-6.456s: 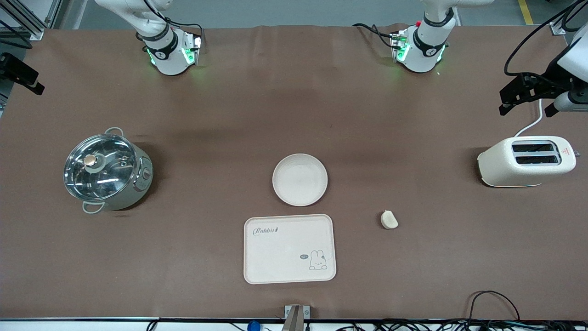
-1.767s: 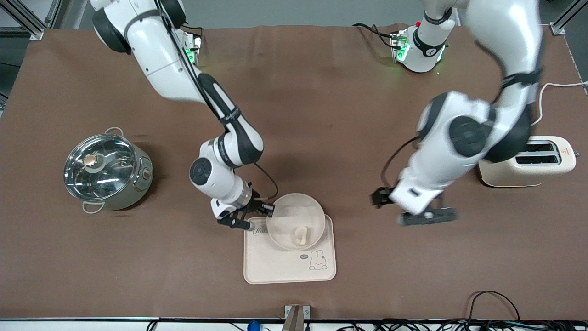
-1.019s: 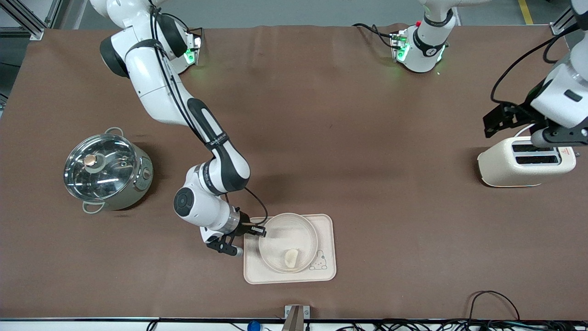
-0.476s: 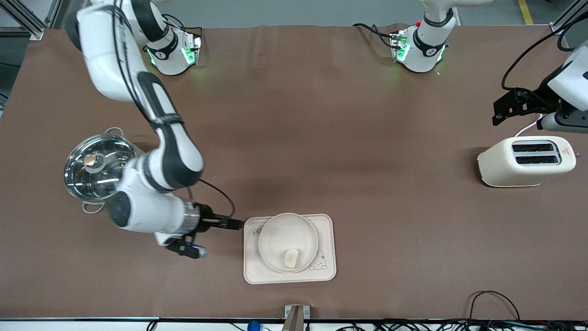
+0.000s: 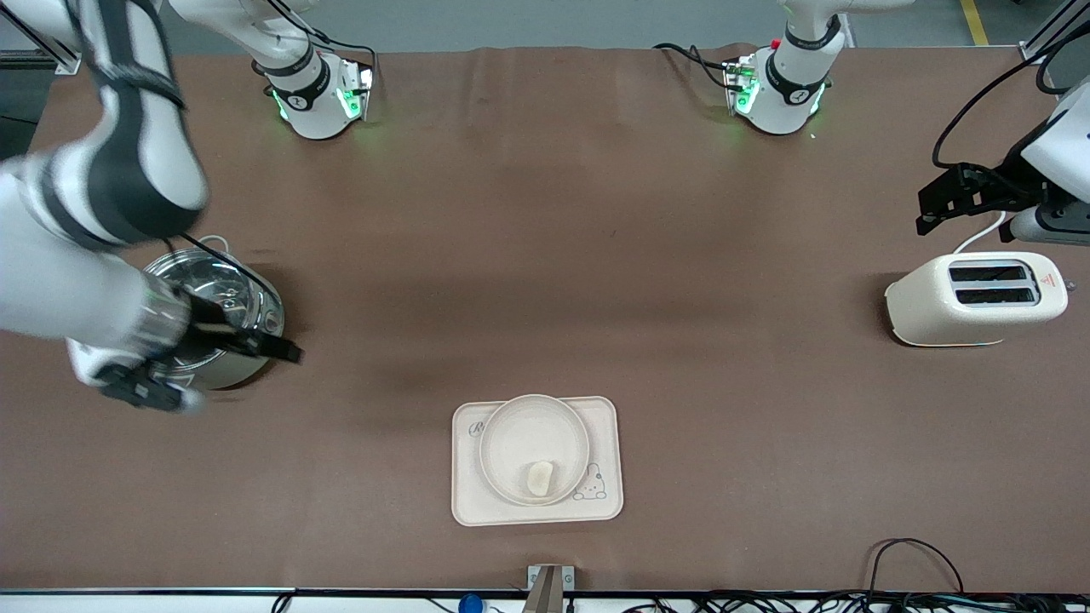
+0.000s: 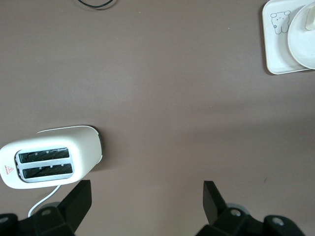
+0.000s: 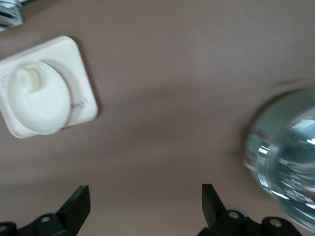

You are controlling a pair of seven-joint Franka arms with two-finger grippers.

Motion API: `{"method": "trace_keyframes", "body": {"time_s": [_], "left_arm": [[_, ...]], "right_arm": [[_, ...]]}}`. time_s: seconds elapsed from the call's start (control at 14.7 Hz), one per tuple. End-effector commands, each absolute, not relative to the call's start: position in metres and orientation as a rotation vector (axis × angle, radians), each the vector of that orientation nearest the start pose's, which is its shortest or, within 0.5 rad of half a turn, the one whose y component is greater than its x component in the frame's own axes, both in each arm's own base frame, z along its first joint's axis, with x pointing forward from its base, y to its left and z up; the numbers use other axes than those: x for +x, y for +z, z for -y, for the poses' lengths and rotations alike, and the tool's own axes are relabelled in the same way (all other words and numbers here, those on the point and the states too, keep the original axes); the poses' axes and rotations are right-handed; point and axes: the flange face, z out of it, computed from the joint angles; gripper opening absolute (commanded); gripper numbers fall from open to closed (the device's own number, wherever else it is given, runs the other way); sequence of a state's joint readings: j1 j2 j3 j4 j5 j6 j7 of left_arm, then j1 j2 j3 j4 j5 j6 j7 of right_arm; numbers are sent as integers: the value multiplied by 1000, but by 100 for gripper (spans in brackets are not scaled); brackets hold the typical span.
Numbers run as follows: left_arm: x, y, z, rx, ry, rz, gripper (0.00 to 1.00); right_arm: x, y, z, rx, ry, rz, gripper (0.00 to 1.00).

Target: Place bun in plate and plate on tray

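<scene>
The bun lies in the round plate, and the plate rests on the rabbit tray near the table's front edge. My right gripper is open and empty, in the air over the steel pot's edge, well away from the tray. My left gripper is open and empty, in the air above the toaster. The right wrist view shows the tray, plate and bun with its own gripper open. The left wrist view shows the tray's corner, plate and its own gripper open.
A lidded steel pot stands toward the right arm's end of the table and also shows in the right wrist view. A cream toaster stands toward the left arm's end and shows in the left wrist view. Cables lie along the front edge.
My right gripper has let go of the plate, pulled away from the tray and swung up over the pot. The plate with the bun stays on the tray. The left arm has barely moved.
</scene>
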State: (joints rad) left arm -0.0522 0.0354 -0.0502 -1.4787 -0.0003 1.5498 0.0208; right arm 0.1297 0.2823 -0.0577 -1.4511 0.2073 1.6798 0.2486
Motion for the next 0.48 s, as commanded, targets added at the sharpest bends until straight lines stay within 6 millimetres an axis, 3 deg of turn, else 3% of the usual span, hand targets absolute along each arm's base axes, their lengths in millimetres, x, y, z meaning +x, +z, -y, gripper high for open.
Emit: {"method": "trace_keyframes", "body": {"time_s": [0.0, 0.14, 0.2, 0.41], "left_arm": [[564, 650, 54, -3141, -75, -193, 100], [565, 650, 51, -3139, -77, -190, 100], [565, 650, 51, -3138, -77, -185, 100], [566, 650, 47, -3140, -77, -181, 100]], "right_arm": [[557, 576, -41, -3067, 102, -266, 100], [524, 619, -25, -3144, 78, -254, 100], [505, 642, -8, -3184, 42, -216, 100], [462, 681, 54, -3186, 20, -224, 100]]}}
